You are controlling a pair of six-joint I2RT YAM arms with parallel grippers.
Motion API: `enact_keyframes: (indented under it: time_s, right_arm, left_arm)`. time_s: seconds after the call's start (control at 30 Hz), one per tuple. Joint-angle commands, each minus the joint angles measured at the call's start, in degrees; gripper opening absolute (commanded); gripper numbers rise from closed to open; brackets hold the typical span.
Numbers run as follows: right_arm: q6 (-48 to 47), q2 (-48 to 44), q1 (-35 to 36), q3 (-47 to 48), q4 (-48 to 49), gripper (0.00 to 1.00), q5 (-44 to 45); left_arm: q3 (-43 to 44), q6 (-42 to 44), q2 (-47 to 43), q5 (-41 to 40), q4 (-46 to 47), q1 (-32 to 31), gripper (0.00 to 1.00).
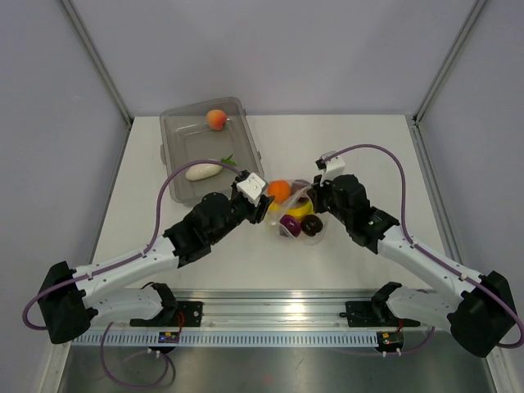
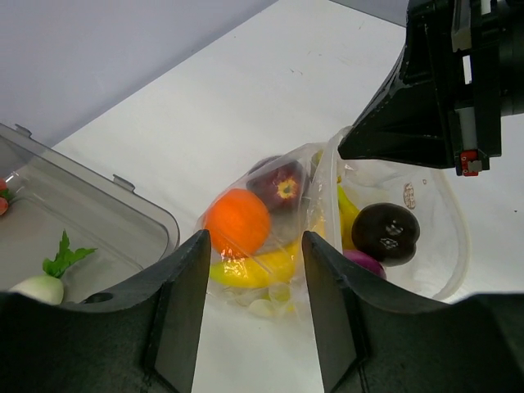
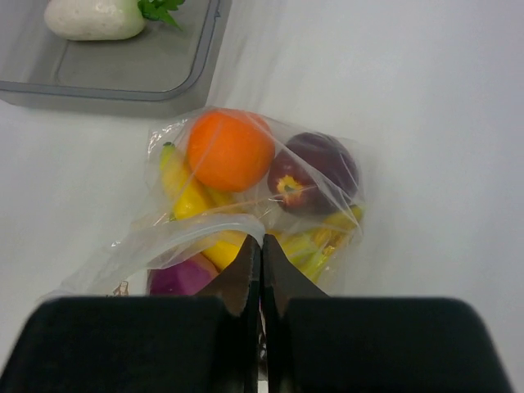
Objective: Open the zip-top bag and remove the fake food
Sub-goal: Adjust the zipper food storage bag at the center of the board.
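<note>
The zip-top bag (image 1: 296, 216) lies mid-table, clear film with its mouth gaping toward the right arm. Inside it sit an orange (image 2: 237, 221), a dark red apple (image 2: 278, 185), a yellow banana bunch (image 2: 255, 267), a dark round piece (image 2: 386, 232) and a purple piece (image 3: 178, 277). My right gripper (image 3: 261, 242) is shut, pinching the bag's mouth rim (image 3: 205, 229). My left gripper (image 2: 254, 246) stands open at the bag's closed end, its fingers on either side of the film's corner without touching. In the top view the left gripper (image 1: 263, 206) and the right gripper (image 1: 314, 200) flank the bag.
A rigid clear-grey tub (image 1: 176, 155) stands at the back left. It holds a peach (image 1: 216, 119) and a white radish with a green top (image 1: 204, 171). Its near rim (image 2: 139, 214) is close to my left finger. Enclosure walls border the white table.
</note>
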Motion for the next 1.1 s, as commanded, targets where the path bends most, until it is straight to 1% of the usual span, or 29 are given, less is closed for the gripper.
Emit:
enact_keyframes:
  time_s: [0.0,0.07,0.13,0.17,0.23,0.27,0.3,0.33,0.37,0.43,0.47,0.53,0.57,0.63,0.67,0.73,0.77,0.83,0.93,0.97,1.07]
  right_arm:
    - [2.7,-1.8,0.4,2.5,1.0,0.00,5.1]
    - [4.7,-1.0,0.4,3.7,-0.3,0.00,8.8]
    - [5.4,-0.4,0.4,4.2,-1.3,0.00,10.8]
    - [6.6,0.1,0.4,5.1,-2.0,0.00,13.8]
    - [9.0,0.6,0.4,5.7,-3.9,0.00,16.0]
    - [10.2,0.6,0.4,6.3,-4.3,0.00,20.0]
    - [13.1,0.6,0.4,6.6,-5.9,0.00,22.0]
    - [13.9,0.7,0.4,6.8,-6.6,0.00,24.0]
    - [15.1,0.4,0.4,7.0,-7.2,0.00,27.8]
    - [16.6,-0.3,0.4,6.9,-8.4,0.00,30.5]
    - [17.4,-1.4,0.3,6.5,-8.8,0.00,33.7]
    - [19.1,-2.7,0.4,6.0,-9.8,0.00,37.0]
    - [20.7,-3.8,0.4,5.8,-11.1,0.00,40.6]
    - [22.4,-5.5,0.4,5.6,-12.5,0.00,43.8]
    - [24.5,-5.9,0.4,5.6,-14.6,0.00,47.1]
    - [27.2,-6.6,0.3,6.3,-17.9,0.00,50.3]
    - [31.1,-6.6,0.3,7.9,-22.9,0.00,52.4]
    - [31.9,-6.7,0.3,9.1,-25.4,0.00,51.5]
    - [29.2,-5.9,0.4,7.8,-20.8,0.00,49.1]
    - [28.5,-3.9,0.4,8.5,-20.8,0.00,46.9]
    - [28.3,-1.8,0.5,9.4,-20.7,0.00,45.1]
  left_arm:
    - [-0.6,-0.9,-1.4,-1.7,3.9,0.2,0.52]
    - [-0.6,-0.9,-1.6,-1.7,3.8,0.2,0.52]
    - [-0.6,-1.0,-1.7,-1.7,3.7,0.2,0.52]
    - [-0.5,-1.0,-1.7,-1.4,3.7,0.2,0.52]
    - [-0.4,-1.5,-2.0,-1.4,3.6,0.2,0.52]
    - [-0.5,-1.6,-2.0,-1.4,3.7,0.2,0.52]
    - [-0.6,-1.7,-2.1,-1.6,3.7,0.2,0.52]
    - [-0.7,-1.8,-2.2,-1.7,3.9,0.2,0.52]
    - [-0.7,-1.9,-2.1,-1.7,4.0,0.2,0.52]
    - [-0.6,-2.0,-1.8,-1.7,3.9,0.2,0.52]
    - [-0.6,-2.2,-1.8,-1.7,3.9,0.2,0.52]
    - [-0.5,-2.3,-1.6,-1.6,3.9,0.2,0.52]
    - [-0.3,-2.2,-1.3,-1.4,3.8,0.2,0.52]
    - [-0.3,-2.7,-1.2,-1.2,3.8,0.2,0.52]
    - [-0.2,-2.7,-1.1,-1.1,3.9,0.2,0.52]
    - [-0.2,-3.3,-1.0,-1.3,4.1,0.2,0.52]
    - [-0.1,-3.4,-0.9,-1.4,4.1,0.2,0.51]
    - [-0.1,-3.9,-0.8,-2.0,4.2,0.2,0.51]
    - [-0.1,-4.3,-0.6,-2.3,4.4,0.2,0.51]
    - [-0.1,-4.7,-0.4,-1.8,4.5,0.2,0.51]
    - [-0.1,-5.1,0.1,-0.9,5.1,0.2,0.51]
